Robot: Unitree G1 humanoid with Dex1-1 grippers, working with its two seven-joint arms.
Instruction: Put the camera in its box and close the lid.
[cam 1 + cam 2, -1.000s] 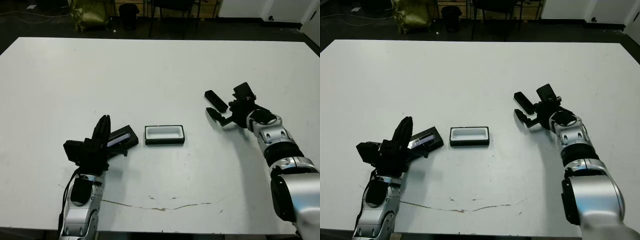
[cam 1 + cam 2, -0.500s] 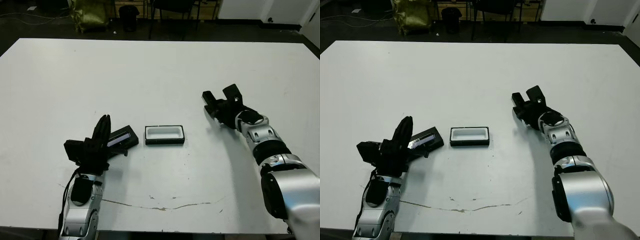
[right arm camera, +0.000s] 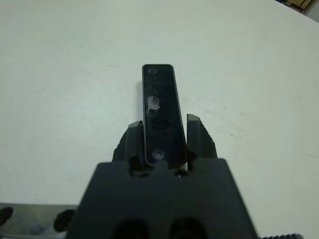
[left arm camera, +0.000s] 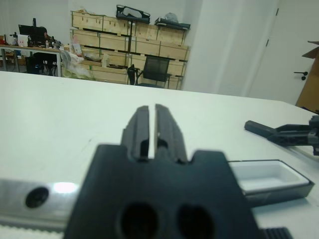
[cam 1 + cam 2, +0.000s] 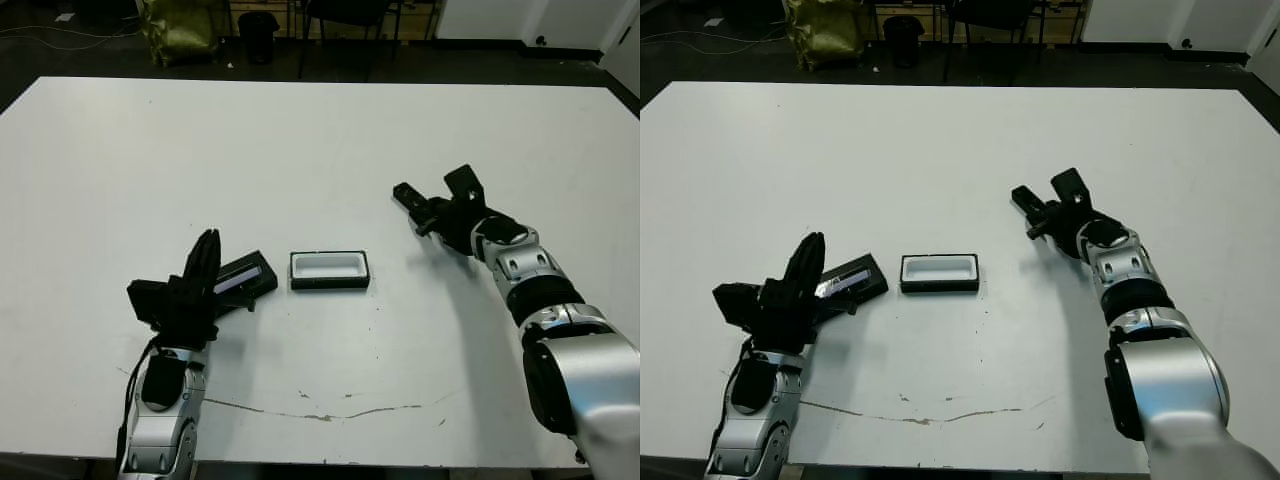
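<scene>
Your right hand (image 3: 164,144) pinches the camera (image 3: 160,112) near one end, a finger (image 3: 199,139) on each long side, so most of the bar juts out past the fingertips; in the head views it still lies on the bench (image 5: 330,140), to the right of the box (image 5: 329,269) and well apart from it. The box sits open with its white lining up and nothing in it. Carry the camera across to the box and turn the wrist until the bar runs along the box's long side before you lower it; the bar looks only a little slimmer than the cavity, so a skewed approach would likely catch a rim. Set the free end down first, then let go only once the bar sits flat. Your left hand (image 4: 153,130) rests left of the box with its fingers pressed together, holding nothing. The lid (image 5: 243,278) lies just left of the box, partly behind that hand, glossy strip up; leave it until the camera is seated.
</scene>
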